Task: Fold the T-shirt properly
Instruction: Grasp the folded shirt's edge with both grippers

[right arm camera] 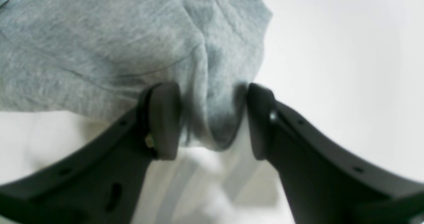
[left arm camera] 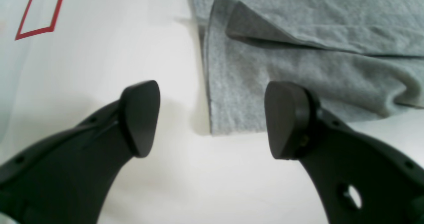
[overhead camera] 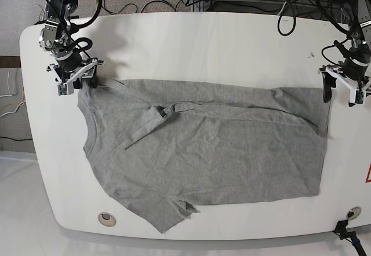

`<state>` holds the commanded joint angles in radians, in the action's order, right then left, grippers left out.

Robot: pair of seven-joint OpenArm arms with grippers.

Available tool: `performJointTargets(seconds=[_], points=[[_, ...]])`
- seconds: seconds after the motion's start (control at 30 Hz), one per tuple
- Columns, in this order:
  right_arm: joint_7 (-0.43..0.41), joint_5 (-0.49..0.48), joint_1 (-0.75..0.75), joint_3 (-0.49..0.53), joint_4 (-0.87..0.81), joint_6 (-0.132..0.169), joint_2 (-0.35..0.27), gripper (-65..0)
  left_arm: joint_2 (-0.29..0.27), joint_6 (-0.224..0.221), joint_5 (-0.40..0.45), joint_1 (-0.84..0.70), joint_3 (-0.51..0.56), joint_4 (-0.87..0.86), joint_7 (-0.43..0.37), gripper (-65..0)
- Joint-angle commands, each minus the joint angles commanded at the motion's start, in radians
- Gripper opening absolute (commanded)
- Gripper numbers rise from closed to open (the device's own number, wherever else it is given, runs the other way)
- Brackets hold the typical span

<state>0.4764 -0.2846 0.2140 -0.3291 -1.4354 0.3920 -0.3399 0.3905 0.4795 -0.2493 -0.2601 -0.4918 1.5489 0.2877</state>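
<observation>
The shirt (overhead camera: 232, 163) was grey and lay spread over much of the white tabletop (overhead camera: 232, 41), not yet in a neat fold. In the base view, its far part was folded over in a long, wavy strip that ran from side to side. There was a small dark gap in the cloth left of the middle. 1 bit of the shirt poked out at the near left, with a little crumple beside it.

The left claw (left arm camera: 212, 119) was at the base view's far right. It was released, with its 2 fingers wide apart and a corner of the shirt showing between them. The right claw (right arm camera: 213, 121) was at the far left. Its 2 fingers were apart too, with bunched-up cloth between them, so it was not clenched.

Black wires (overhead camera: 153, 0) were past the far edge. A red outline (left arm camera: 51, 28) was at the right, and 2 small round things, 1 at the near left (overhead camera: 107, 219) and 1 at the near right (overhead camera: 353, 213), were by the near edge.
</observation>
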Motion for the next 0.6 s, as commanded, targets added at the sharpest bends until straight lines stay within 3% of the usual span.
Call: performJointTargets(seconds=[0.1, 0.13, 0.4, 0.6], points=[[0.000, 0.000, 0.000, 0.000, 0.000, 0.000, 0.000, -61.7, 0.000, 0.000, -0.002, 0.000, 0.000, -0.002, 0.000, -18.4], [0.000, 0.000, 0.000, 0.000, 0.000, 0.000, 0.000, -65.0, 0.000, 0.000, -0.002, 0.000, 0.000, -0.002, 0.000, -18.4], [0.000, 0.000, 0.000, 0.000, 0.000, 0.005, 0.000, -65.0, 0.000, 0.000, -0.012, 0.006, 0.000, -0.100, 0.000, -18.2], [0.000, 0.000, 0.000, 0.000, -0.002, 0.005, 0.000, -65.0, 0.002, 0.000, -0.086, 0.006, 0.008, -0.164, 0.000, -18.2]])
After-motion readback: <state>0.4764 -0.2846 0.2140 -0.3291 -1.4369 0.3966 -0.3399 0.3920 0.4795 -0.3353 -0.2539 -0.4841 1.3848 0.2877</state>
